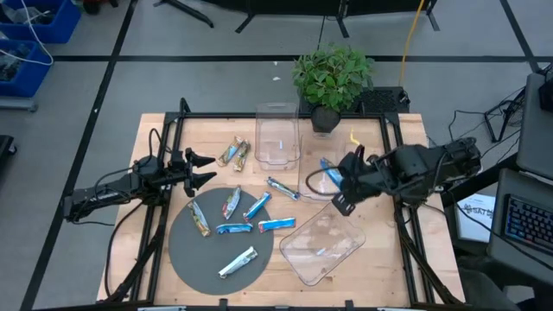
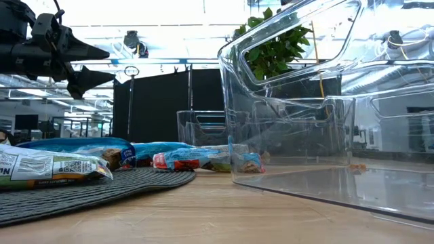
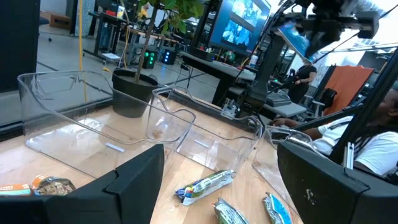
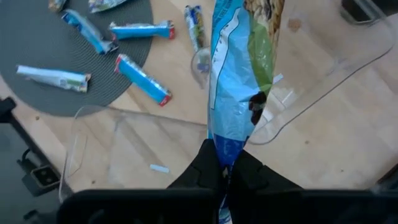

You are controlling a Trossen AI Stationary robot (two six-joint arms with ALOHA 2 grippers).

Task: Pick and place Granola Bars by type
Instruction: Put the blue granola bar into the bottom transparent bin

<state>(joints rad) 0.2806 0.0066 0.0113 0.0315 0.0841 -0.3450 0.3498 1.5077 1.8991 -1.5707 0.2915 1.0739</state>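
Several small foil bars lie flat on the round grey mat (image 1: 216, 250): blue ones (image 1: 276, 225), a silvery one (image 1: 238, 262) and a tan one (image 1: 200, 218). Two more bars (image 1: 233, 153) and another (image 1: 282, 188) lie on the bare wood. My right gripper (image 1: 339, 177) hangs over the middle clear bin (image 1: 313, 183), shut on a blue bar (image 4: 239, 81). My left gripper (image 1: 207, 169) hovers open at the mat's far left edge, above the table (image 2: 105, 64), touching nothing. My right gripper pinches the blue bar by one end (image 4: 225, 152) between its two fingers. The bar sticks out forward past the fingertips, along the fingers' line. It is lifted clear, over the rim of the middle clear bin (image 4: 273, 124).
Three clear bins stand on the table: one at the far middle (image 1: 276, 134), the middle one under my right gripper, and one tilted near the right front (image 1: 320, 246). A potted plant (image 1: 333, 78) stands at the far edge. A person sits beyond the table (image 3: 373, 143).
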